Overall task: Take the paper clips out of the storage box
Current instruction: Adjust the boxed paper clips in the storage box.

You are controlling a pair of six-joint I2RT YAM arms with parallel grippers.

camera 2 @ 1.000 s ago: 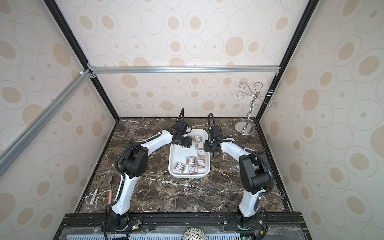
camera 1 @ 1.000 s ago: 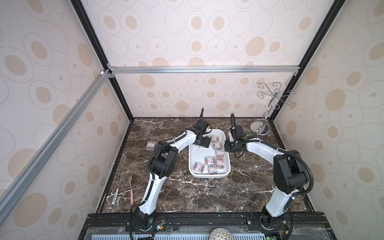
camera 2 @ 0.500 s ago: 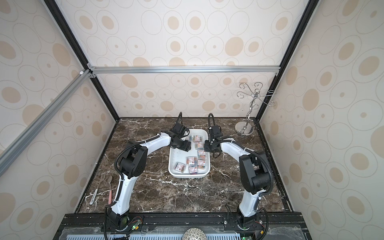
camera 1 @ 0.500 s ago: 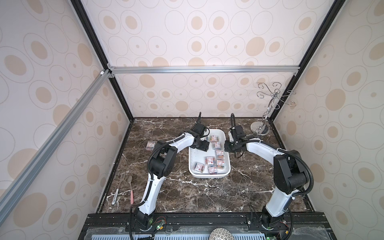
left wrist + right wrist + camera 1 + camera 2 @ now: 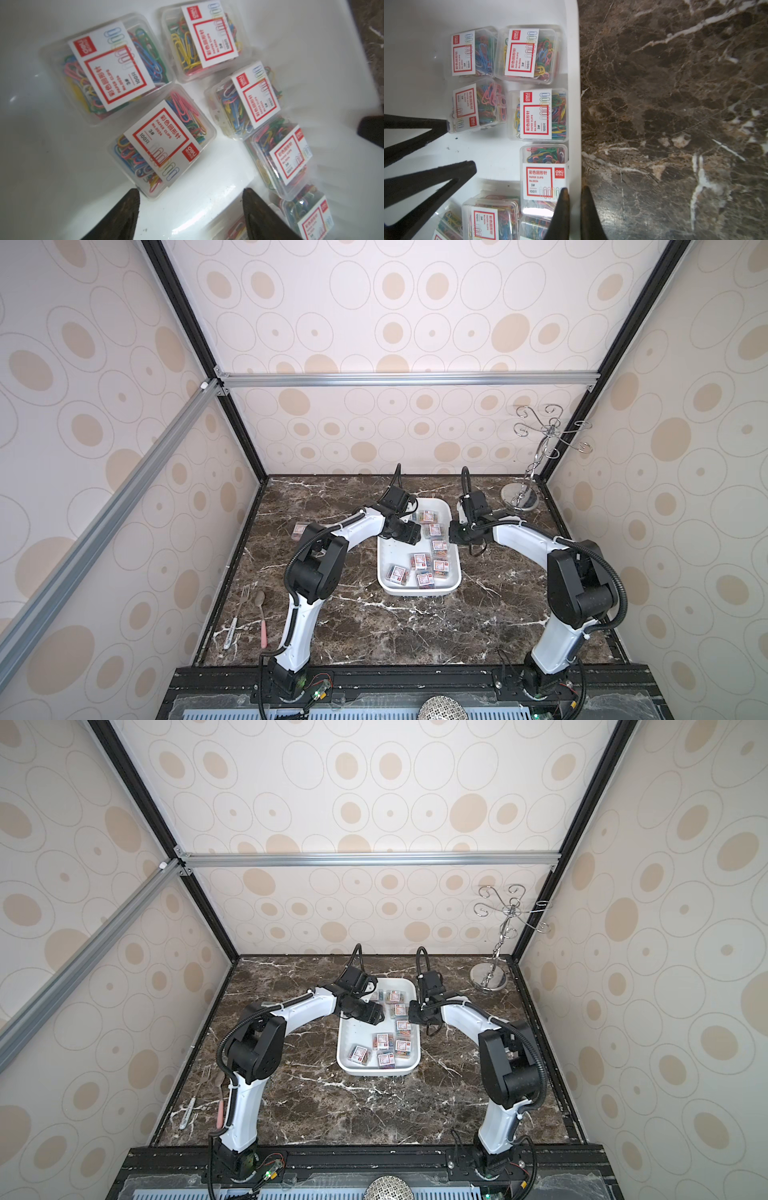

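The storage box [image 5: 415,591], a white tray, lies mid-table in both top views and holds several clear boxes of paper clips [image 5: 420,560]. My left gripper [image 5: 191,191] hangs open just above the tray floor with nothing between its fingers. One box of paper clips [image 5: 162,143] lies close ahead of it, its corner by one fingertip. In the right wrist view the left gripper [image 5: 459,145] also shows open. My right gripper [image 5: 574,189] is shut on the storage box's right rim [image 5: 574,124], one finger inside and one outside. Another box of paper clips [image 5: 300,529] lies on the table left of the tray.
A chrome hook stand [image 5: 519,499] rises at the back right corner. A fork [image 5: 245,593] and a spoon [image 5: 261,605] lie near the left wall at the front. Dark marble [image 5: 675,124] surrounds the tray.
My left gripper has shifted a little nearer and lower over the far half of the tray, staying open. The right arm has kept still on the rim.
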